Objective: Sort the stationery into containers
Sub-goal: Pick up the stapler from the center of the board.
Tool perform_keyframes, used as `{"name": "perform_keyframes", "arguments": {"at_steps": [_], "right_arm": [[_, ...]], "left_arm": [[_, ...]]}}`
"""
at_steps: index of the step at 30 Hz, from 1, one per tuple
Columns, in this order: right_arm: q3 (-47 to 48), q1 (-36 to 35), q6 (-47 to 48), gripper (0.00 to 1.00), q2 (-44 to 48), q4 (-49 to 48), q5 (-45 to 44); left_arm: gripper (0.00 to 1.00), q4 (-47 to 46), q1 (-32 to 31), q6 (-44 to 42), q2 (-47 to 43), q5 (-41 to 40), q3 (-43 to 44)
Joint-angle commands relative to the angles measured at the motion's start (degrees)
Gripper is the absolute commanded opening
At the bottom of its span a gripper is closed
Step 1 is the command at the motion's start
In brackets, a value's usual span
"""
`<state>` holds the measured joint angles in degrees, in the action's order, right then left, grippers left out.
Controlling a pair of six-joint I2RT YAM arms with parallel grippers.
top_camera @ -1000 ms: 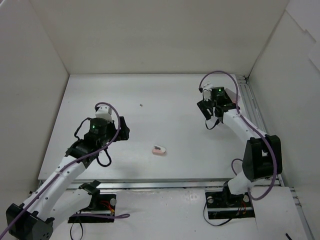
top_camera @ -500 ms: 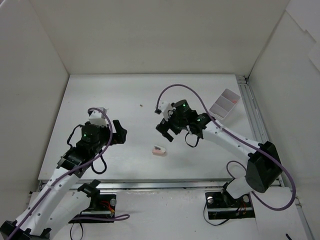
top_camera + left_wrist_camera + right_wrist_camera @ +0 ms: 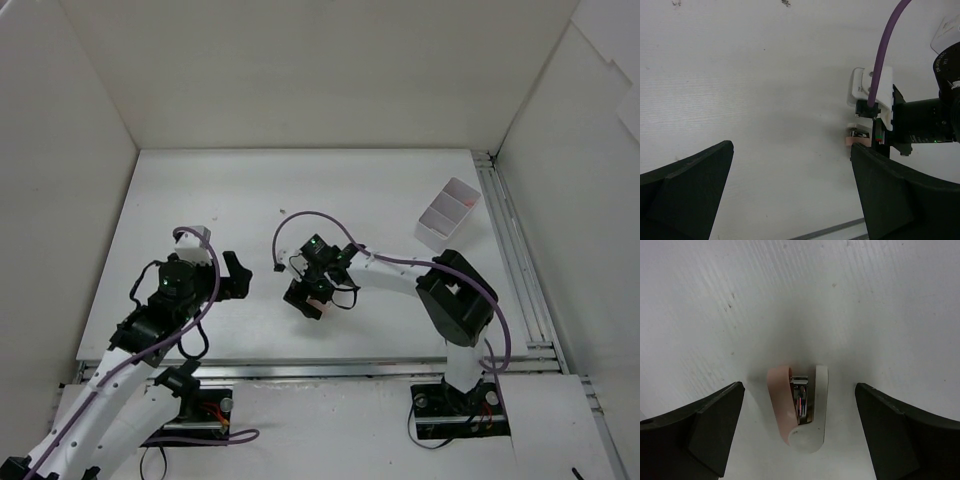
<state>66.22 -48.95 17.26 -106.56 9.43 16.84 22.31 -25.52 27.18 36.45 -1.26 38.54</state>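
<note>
A: Status of right pincer (image 3: 305,296)?
B: Spread wide, low over the counter (image 3: 200,200). It straddles the pink-white block (image 3: 799,412) w/o touching it.
A: Block pos?
B: Lying on counter, approx mid, toward the near edge.
A: And left pincer (image 3: 790,192)?
B: Also spread, nothing in it, just left of the block.
A: The containers (image 3: 435,230)?
B: Far right, well apart from both. Sth pinkish inside.

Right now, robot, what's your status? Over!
Right gripper open, straddling pink-white block. Left gripper open, empty. Container far right; nothing seen in the way. Over.
</note>
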Motion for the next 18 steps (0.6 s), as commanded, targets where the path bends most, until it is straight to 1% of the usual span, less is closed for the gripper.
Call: {"name": "perform_keyframes", "arguments": {"at_steps": [1,2,4,5,6,7,8,13,15,16,18], "right_arm": [[2.9,0.1,-1.3,0.9,0.3,-0.5,-0.6],[2.7,0.2,-1.7,0.77,0.2,-0.5,-1.7],[1.6,0.1,-2.3,0.58,0.8,-1.3,-3.4],[1.2,-0.3,-2.7,0.4,2.0,-1.5,-4.8],[0.2,-0.1,-2.8,0.36,2.9,-2.0,-5.3],[-0.2,-0.1,-2.9,0.31,3.8,-2.7,-7.5],[-1.0,0.1,-3.2,0.3,5.6,-2.7,-8.5],[-2.9,1.0,-2.5,0.26,11.7,-2.8,-14.5],[-4.1,3.3,-1.2,0.25,14.7,-2.7,-18.7],[-4.3,5.6,0.8,0.21,15.8,-2.7,-21.9],[-5.7,8.3,4.3,0.17,18.6,-2.9,-25.9]], "left_arm": [[1.0,-0.9,-0.2,0.2,-1.2,0.6,0.3],[1.0,-0.8,-0.2,0.2,-1.6,0.6,0.3],[1.0,-0.7,-0.2,0.2,-1.7,0.6,0.2],[1.0,-0.8,-0.2,0.3,-1.6,0.4,0.2],[1.0,-0.9,-0.2,0.4,-1.4,0.4,0.1],[1.0,-1.1,-0.2,0.3,-1.3,0.5,0.3],[1.0,-1.2,-0.2,0.3,-0.9,0.6,0.3],[1.0,-1.6,-0.2,0.4,-0.1,0.6,0.6],[1.0,-1.7,-0.2,0.2,0.0,0.6,0.8],[1.0,-1.7,-0.2,0.1,0.0,0.6,0.9],[1.0,-1.6,-0.2,-0.2,0.1,0.0,1.4]]}}
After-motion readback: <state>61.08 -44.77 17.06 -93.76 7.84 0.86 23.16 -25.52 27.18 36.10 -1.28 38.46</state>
